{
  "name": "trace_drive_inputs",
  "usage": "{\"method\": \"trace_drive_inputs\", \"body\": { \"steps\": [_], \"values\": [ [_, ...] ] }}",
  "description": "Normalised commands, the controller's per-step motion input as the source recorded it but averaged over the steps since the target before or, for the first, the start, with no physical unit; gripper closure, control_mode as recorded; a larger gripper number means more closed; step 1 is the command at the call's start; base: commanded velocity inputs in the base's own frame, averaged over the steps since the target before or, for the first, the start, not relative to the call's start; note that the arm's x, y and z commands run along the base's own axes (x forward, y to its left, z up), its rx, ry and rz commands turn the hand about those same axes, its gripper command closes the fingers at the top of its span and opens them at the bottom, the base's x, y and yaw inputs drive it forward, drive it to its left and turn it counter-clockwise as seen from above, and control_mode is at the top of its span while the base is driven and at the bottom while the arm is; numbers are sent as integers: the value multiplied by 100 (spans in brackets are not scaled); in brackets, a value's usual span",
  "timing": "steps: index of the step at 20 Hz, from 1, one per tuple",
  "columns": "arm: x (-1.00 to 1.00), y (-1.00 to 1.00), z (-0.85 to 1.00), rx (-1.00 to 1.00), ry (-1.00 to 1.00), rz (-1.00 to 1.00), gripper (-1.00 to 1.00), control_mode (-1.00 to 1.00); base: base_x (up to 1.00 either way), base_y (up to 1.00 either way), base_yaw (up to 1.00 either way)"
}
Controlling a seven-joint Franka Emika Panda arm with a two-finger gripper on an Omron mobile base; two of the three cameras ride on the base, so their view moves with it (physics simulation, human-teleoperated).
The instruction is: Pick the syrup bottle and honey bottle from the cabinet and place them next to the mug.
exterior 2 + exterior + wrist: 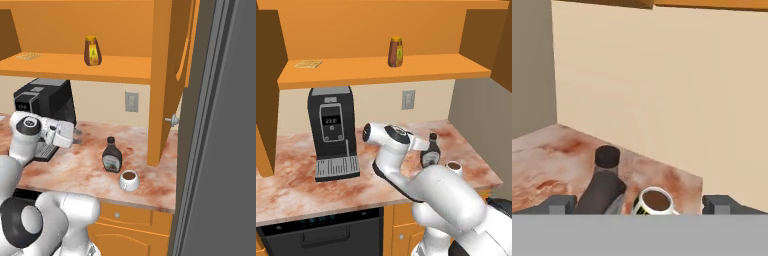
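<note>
Between your wide-open fingers [561,204] (holding nothing) you see the syrup bottle [604,185] beside the mug [654,201]; the plain wall stands behind.

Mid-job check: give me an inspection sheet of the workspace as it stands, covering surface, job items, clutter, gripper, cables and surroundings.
Surface: marbled counter, holding the items below.
Job's things: syrup bottle upright on the counter beside the mug, which holds dark liquid; honey bottle upright on the cabinet shelf, not yet fetched.
Clutter: coffee machine on the counter; small flat tan item on the shelf, kind unclear.
Gripper: gripper open, holding nothing, bottle and mug ahead of it.
Cables: nothing seen.
Surroundings: wall outlet, open cabinet door, dark appliance under the counter.
</note>
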Motion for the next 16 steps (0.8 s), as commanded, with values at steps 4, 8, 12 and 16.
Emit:
{"method": "trace_drive_inputs", "body": {
  "steps": [4, 8, 12, 16],
  "values": [
    [-69, 0, 69, 0, 11, 23, -100, -100, 0, 0, 0],
    [-83, 0, 72, 0, 7, 32, -100, -100, 0, 0, 0],
    [-81, -3, 66, 0, -3, 40, -100, -100, 0, 0, 0],
    [-62, -9, 89, 0, 0, 43, -100, -100, 0, 0, 0]
  ]
}}
